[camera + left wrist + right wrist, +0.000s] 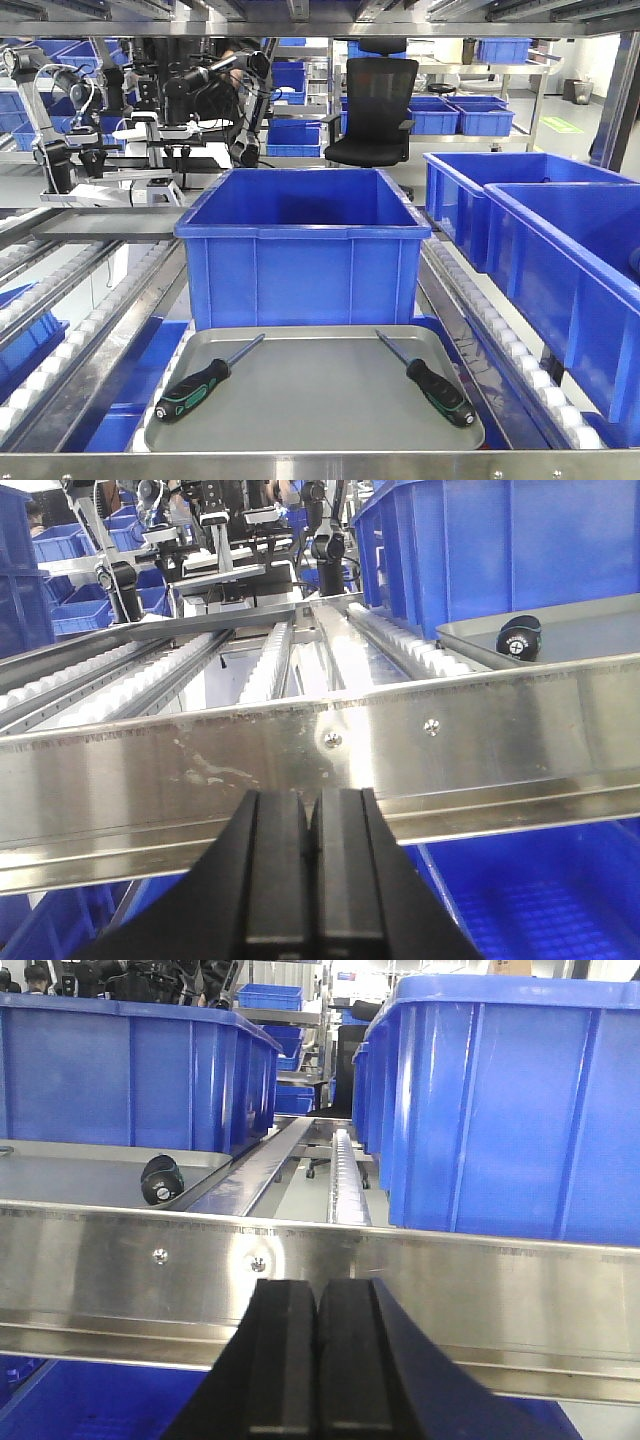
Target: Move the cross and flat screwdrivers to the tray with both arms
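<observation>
Lying flat in the grey tray [310,395], both screwdrivers look delivered: left screwdriver [205,378] near the tray's front-left corner, shaft angled back toward the middle; right screwdriver [428,381] near the front-right corner, shaft angled back and inward too. They sit well apart, neither touching the rim as far as I can tell. Deep blue bin [303,245] stands just behind the tray's far edge.

Risks, as I judge them: both arms sit low, below the steel front rail [330,750], so any lift or forward sweep could clip that rail. A knock on the tray's front edge could roll a screwdriver, round handles and all. Can't tell which tip is cross or flat; too small.

Left gripper [308,880]: fingers pressed together, nothing between them, pointed level at the rail, below tray height; a handle butt [520,640] shows over the rail to its right. Right gripper [316,1360]: same pose, fingers closed empty, level, facing the rail, with the other handle end [162,1178] up-left in the tray. Neither arm shows in the front view.
</observation>
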{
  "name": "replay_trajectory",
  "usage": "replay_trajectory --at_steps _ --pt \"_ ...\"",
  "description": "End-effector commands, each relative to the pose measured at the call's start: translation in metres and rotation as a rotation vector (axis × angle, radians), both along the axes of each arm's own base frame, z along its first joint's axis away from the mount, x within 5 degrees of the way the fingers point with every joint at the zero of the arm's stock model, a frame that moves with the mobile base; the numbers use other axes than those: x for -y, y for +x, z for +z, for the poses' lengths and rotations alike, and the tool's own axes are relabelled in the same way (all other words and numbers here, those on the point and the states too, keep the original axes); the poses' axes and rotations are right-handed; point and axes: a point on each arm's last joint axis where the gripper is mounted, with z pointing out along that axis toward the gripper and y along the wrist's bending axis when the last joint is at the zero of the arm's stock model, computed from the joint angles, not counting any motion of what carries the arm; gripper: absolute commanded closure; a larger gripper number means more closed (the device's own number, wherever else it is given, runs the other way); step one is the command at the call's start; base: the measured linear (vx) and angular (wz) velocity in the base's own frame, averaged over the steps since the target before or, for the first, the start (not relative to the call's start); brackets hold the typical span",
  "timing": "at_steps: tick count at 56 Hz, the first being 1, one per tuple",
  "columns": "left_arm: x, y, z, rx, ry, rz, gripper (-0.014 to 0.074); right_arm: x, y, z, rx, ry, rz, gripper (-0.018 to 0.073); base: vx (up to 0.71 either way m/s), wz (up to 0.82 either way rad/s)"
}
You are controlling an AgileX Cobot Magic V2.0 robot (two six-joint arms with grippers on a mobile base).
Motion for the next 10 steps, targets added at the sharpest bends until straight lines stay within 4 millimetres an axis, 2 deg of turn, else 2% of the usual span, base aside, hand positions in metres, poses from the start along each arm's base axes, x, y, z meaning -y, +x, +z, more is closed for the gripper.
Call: replay_trajectory --at_steps 1,10 --pt "0.0000 -0.0018 0.0159 0.118 -0.016 -0.002 0.0595 0.0001 -0.0004 0.0048 0.077 -0.005 -0.004 0.0567 0.00 0.00" --pt "0.0000 -0.0018 0.0159 0.118 -0.016 -0.002 0.0595 0.0001 -0.0004 0.0048 0.077 -0.006 -0.004 0.0567 0.00 0.00"
